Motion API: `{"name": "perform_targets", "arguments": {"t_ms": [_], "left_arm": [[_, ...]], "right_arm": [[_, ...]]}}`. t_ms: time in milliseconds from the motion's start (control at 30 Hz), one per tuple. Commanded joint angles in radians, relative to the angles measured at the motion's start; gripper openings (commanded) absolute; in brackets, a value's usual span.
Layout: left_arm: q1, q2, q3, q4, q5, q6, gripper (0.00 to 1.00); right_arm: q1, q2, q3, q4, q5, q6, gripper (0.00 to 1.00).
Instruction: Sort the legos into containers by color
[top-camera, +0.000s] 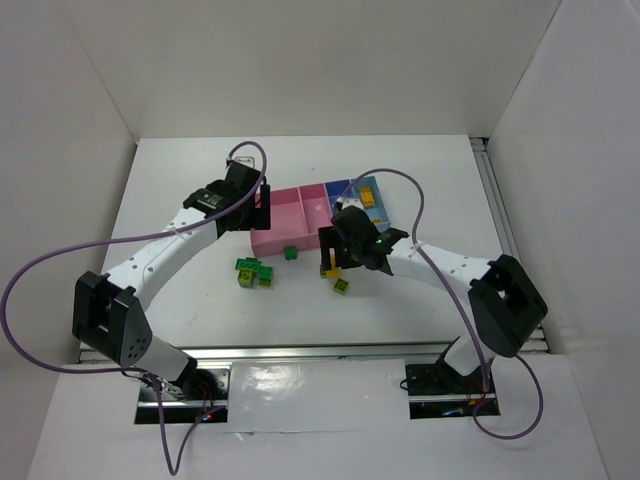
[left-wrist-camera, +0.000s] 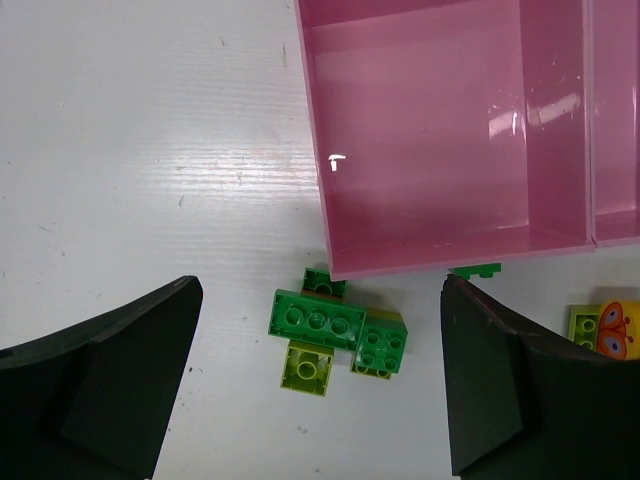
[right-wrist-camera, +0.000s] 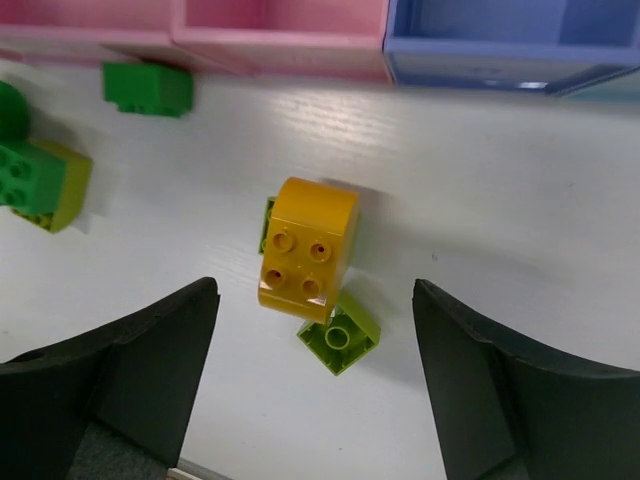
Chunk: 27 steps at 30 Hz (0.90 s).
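Note:
The containers stand in a row at mid table: a wide pink bin (top-camera: 280, 225), a narrow pink bin (top-camera: 317, 205) and two blue bins (top-camera: 348, 192). A yellow lego (top-camera: 369, 197) lies in the right blue bin. My left gripper (left-wrist-camera: 320, 300) is open, high above a cluster of a dark green brick (left-wrist-camera: 315, 320), a lime brick (left-wrist-camera: 307, 370) and a green square brick (left-wrist-camera: 381, 345) just before the pink bin (left-wrist-camera: 440, 130). My right gripper (right-wrist-camera: 315, 292) is open above an orange brick (right-wrist-camera: 305, 250) and a lime brick (right-wrist-camera: 338, 335).
A single dark green brick (right-wrist-camera: 148, 88) lies against the pink bins' front wall (right-wrist-camera: 280, 45). The green cluster (top-camera: 252, 271) sits left of the orange brick (top-camera: 330, 268). A lime brick and an orange brick with a print (left-wrist-camera: 605, 330) show at the left wrist view's right edge. White walls enclose the table.

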Motion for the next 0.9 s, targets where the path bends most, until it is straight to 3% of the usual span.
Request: {"name": "perform_targets", "arguments": {"t_ms": [0, 233, 300, 467, 600, 667, 733, 867], "left_arm": [[-0.004, -0.004, 0.002, 0.012, -0.010, -0.019, 1.00], [-0.004, -0.004, 0.002, 0.012, -0.019, -0.019, 1.00], [-0.004, -0.004, 0.002, 0.012, -0.019, -0.028, 1.00], [-0.004, -0.004, -0.007, 0.021, 0.001, -0.017, 1.00], [-0.004, 0.007, -0.017, 0.067, 0.126, 0.039, 1.00], [-0.004, -0.010, -0.040, 0.133, 0.239, 0.122, 0.98], [-0.016, -0.042, -0.060, 0.153, 0.267, 0.109, 0.97], [-0.041, -0.103, -0.078, 0.214, 0.402, 0.191, 0.95]], "right_arm": [[0.020, 0.067, 0.055, 0.011, -0.018, -0.015, 0.84], [0.031, 0.136, 0.054, -0.007, 0.015, 0.005, 0.70], [0.031, 0.145, 0.054, 0.016, 0.015, 0.014, 0.63], [0.031, 0.145, 0.088, 0.016, 0.045, 0.014, 0.35], [0.031, 0.099, 0.125, -0.042, 0.055, 0.014, 0.23], [0.007, 0.026, 0.125, -0.043, -0.022, -0.015, 0.21], [-0.038, -0.031, 0.088, -0.033, -0.115, -0.024, 0.21], [-0.238, -0.100, 0.079, -0.033, -0.371, -0.009, 0.14]]}}
